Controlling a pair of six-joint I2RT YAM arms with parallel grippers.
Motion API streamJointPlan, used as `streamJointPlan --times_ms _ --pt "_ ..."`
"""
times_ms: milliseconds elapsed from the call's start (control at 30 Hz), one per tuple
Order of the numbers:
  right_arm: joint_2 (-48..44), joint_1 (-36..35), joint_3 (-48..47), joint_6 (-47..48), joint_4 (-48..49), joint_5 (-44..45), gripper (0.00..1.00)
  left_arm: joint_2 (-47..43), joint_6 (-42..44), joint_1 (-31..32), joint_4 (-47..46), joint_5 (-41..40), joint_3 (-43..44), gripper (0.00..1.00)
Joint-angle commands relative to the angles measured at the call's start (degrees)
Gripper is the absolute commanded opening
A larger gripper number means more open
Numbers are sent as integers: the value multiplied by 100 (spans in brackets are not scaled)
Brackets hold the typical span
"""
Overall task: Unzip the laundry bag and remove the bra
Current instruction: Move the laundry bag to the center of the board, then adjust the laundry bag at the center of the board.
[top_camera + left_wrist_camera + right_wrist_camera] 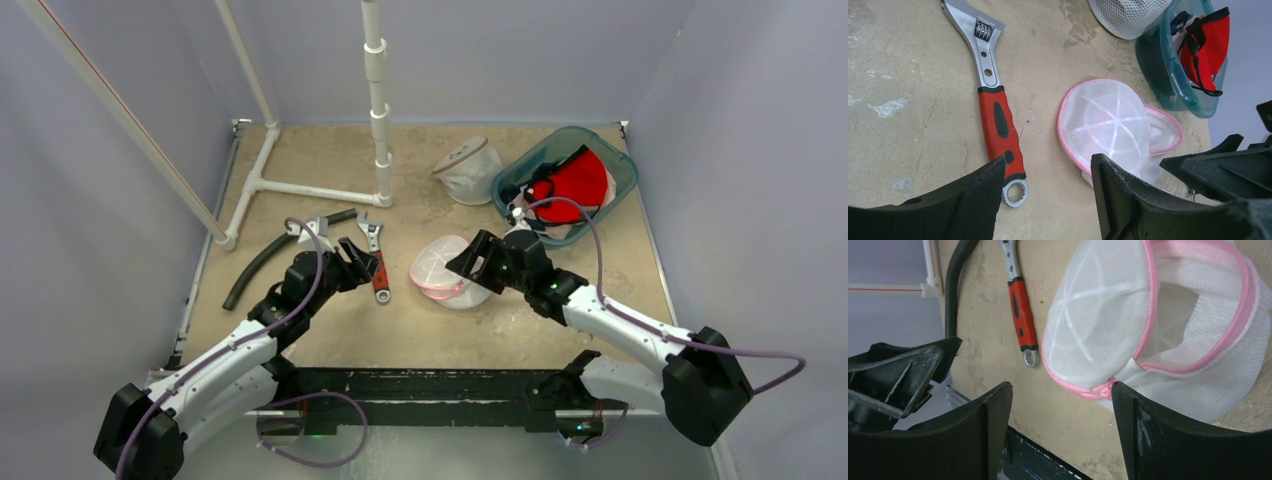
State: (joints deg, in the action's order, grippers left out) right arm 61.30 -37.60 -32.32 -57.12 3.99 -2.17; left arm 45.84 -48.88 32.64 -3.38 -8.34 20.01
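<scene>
Unzipped on the tan desk point(450, 340): the white mesh laundry bag with pink zipper trim point(443, 272) lies mid-desk between the arms, its domed flap gaping. The right claw point(472, 262) hovers spread and empty just beside it. The left claw point(358, 265), also spread, hangs over a red-handled silver adjustable wrench point(381, 283). A red garment with black straps point(578, 180) fills a teal plastic bin point(622, 165) behind.

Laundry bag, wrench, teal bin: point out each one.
laundry bag point(1098, 335), right wrist view, round mesh lid.
wrench point(998, 125), left wrist view, red handle.
teal bin point(1155, 65), left wrist view, outer wall.
</scene>
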Motion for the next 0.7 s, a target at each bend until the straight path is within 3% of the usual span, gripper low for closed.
streamJointPlan --times_ms 0,367,667 --pt "345 -54 141 -629 222 123 77 88 -90 -4 -212 22 -23 62" --pt "888 -108 232 -1048 327 588 77 -98 -137 -4 -204 58 -189 62" --pt "1451 -107 217 -1309 760 1092 68 -271 -130 -4 -172 162 -276 62"
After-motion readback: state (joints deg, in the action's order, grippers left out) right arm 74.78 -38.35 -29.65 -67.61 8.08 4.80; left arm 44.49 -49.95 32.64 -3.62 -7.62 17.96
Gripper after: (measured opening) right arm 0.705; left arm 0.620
